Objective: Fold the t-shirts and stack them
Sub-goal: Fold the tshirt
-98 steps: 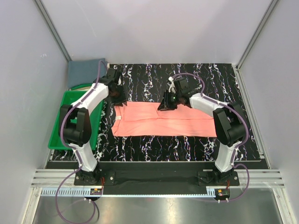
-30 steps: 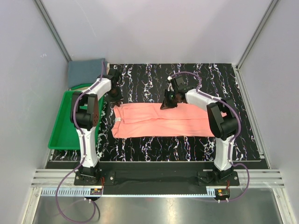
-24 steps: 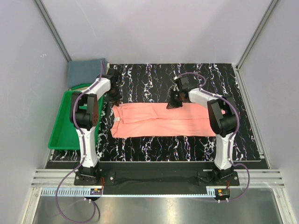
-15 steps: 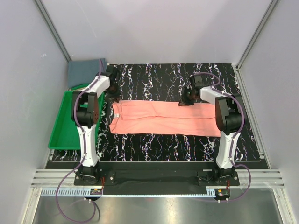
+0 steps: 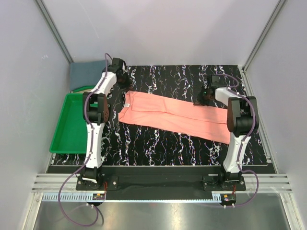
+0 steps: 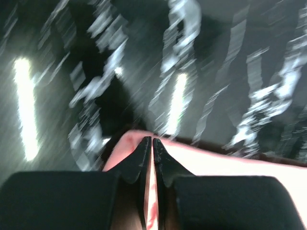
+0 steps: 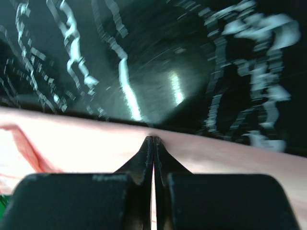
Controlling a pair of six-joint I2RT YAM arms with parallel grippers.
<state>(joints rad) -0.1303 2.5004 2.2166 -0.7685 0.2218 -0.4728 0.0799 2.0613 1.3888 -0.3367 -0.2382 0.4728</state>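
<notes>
Top view: folded salmon-pink cloth t-shirt (image 5: 168,115) slants across black marbled tabletop (image 5: 158,148); left hand (image 5: 125,82) at its 11 o'clock corner, right hand (image 5: 205,98) at its 2 o'clock edge. Left wrist: hand nearly closed over pink cloth, grip unclear. Right wrist: hand pinches shirt's edge.

You see the left gripper (image 6: 152,140) move back and the right gripper (image 7: 153,139) swing right, dragging the shirt (image 5: 172,114) out long and slanted.

Both wrist views are blurred; the blue-grey t-shirt (image 5: 86,73) lies partly hidden behind the green tray (image 5: 71,128).
</notes>
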